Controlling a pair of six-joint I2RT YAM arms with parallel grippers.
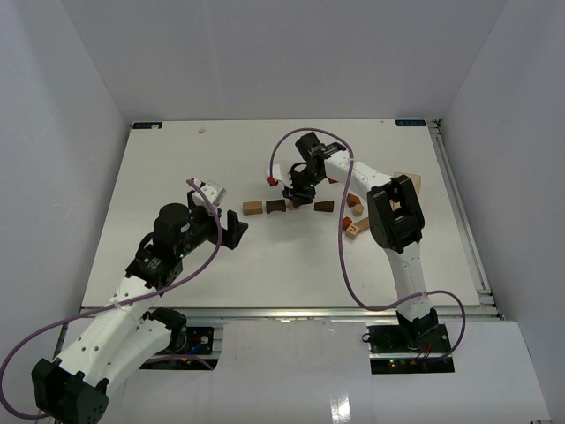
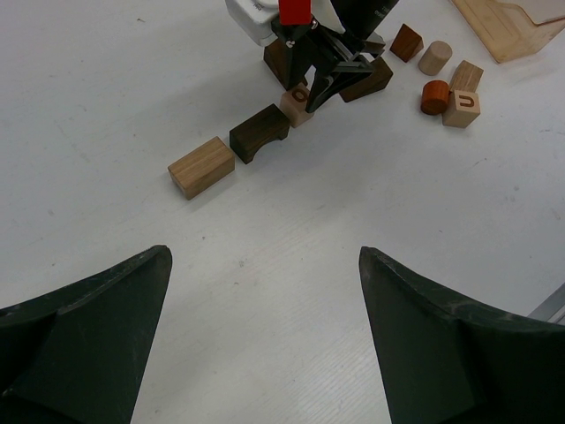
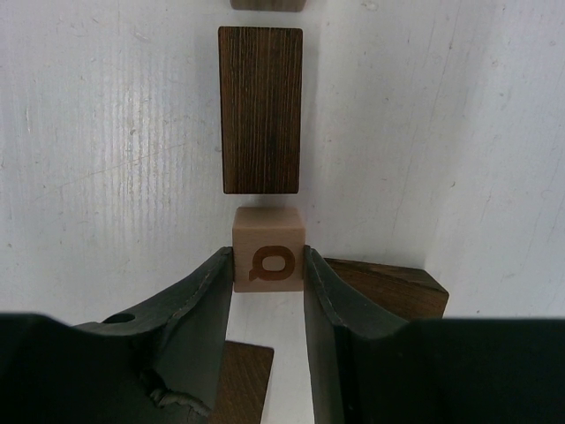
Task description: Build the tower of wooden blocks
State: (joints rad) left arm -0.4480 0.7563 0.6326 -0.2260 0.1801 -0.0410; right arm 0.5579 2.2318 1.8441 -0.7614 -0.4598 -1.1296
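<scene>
The wood block tower's blocks lie loose in a low row on the white table. My right gripper (image 3: 268, 258) is opening around a pale cube (image 3: 268, 248) with a brown letter on it, one finger on each side. The cube sits just beyond the end of a dark brown arch block (image 2: 259, 132), and a tan block (image 2: 201, 166) lies past that. From above, the right gripper (image 1: 298, 196) stands over the middle of the row. My left gripper (image 2: 263, 256) is open and holds nothing, well short of the tan block (image 1: 253, 208).
A dark wedge (image 3: 388, 287) and a brown block (image 3: 243, 380) lie beside the right fingers. A red cylinder (image 2: 434, 96), a tan cylinder (image 2: 434, 57) and a lettered cube (image 2: 462, 109) lie to the right. A pale wooden slab (image 1: 410, 184) lies at the table's right edge.
</scene>
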